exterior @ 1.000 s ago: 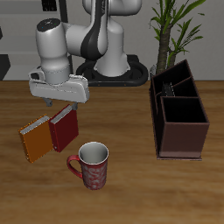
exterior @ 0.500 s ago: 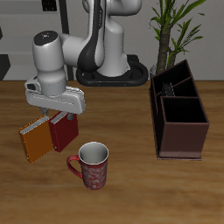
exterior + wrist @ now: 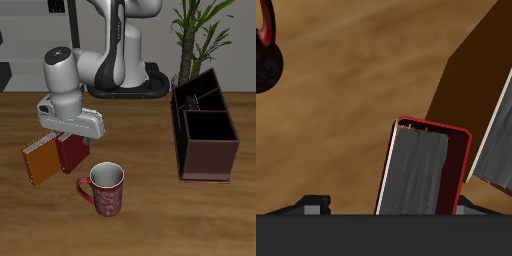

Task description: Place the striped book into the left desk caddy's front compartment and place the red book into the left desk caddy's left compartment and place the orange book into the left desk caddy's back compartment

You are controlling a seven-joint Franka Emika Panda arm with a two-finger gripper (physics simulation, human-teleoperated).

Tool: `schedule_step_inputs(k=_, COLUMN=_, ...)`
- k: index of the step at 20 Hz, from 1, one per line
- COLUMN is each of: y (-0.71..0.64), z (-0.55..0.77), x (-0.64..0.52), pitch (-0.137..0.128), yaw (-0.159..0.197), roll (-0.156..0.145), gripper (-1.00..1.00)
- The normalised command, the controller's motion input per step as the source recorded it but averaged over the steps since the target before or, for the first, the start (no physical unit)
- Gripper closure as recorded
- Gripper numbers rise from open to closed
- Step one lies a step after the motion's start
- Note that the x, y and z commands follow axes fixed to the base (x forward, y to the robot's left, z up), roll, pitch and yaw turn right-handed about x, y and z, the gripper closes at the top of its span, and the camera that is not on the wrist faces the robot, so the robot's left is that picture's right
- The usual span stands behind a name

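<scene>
red book [image 3: 72, 153]: standing upright on edge on the worktop, toward its middle, touching the orange book [image 3: 41, 160] alongside; top edge with pale grey pages framed by the dark-red cover seen end-on in the wrist view [image 3: 426, 172].
gripper [image 3: 68, 132]: directly above the red book's top edge; fingertips in sight in the wrist view, wide apart on either side of the book, not closed on it; no contact with the book visible.
handling, judged: stiff hardcover, small and probably light; smooth cover likely a bit slippery, so squeeze across both cover faces rather than the page block alone.
where to grip, judged: top edge near its midpoint, one finger on each cover; off-centre hold likely to let the book swing when lifted.
risk, judged: orange book pressed against one cover leaves little room for a finger on that side; could be knocked over or dragged along.
mug [image 3: 104, 189]: red, nearer the worktop's front edge than the books, apart from them; its red handle also showing in the wrist view [image 3: 266, 55].
left desk caddy [image 3: 204, 160]: dark maroon box by the worktop's side edge, well apart from the books; black dividers visible; something thin in the middle section, too small to identify.
striped book: not clearly made out here.
</scene>
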Motion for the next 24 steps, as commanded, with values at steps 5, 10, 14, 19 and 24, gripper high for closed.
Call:
schedule_step_inputs(k=5, y=0.02, z=-0.01, x=-0.01, pitch=-0.004, yaw=-0.015, roll=0.002, gripper=1.00)
schedule_step_inputs(k=10, y=0.02, z=0.05, x=-0.02, pitch=-0.005, yaw=0.004, roll=-0.005, gripper=1.00)
schedule_step_inputs(k=14, y=0.33, z=0.24, x=-0.08, pitch=-0.019, yaw=0.043, roll=0.026, gripper=1.00)
schedule_step_inputs(k=19, y=0.24, z=0.23, x=-0.03, pitch=-0.007, yaw=0.029, roll=0.015, gripper=1.00)
schedule_step_inputs(k=24, y=0.56, z=0.41, x=-0.36, pitch=-0.040, yaw=0.076, roll=0.040, gripper=1.00)
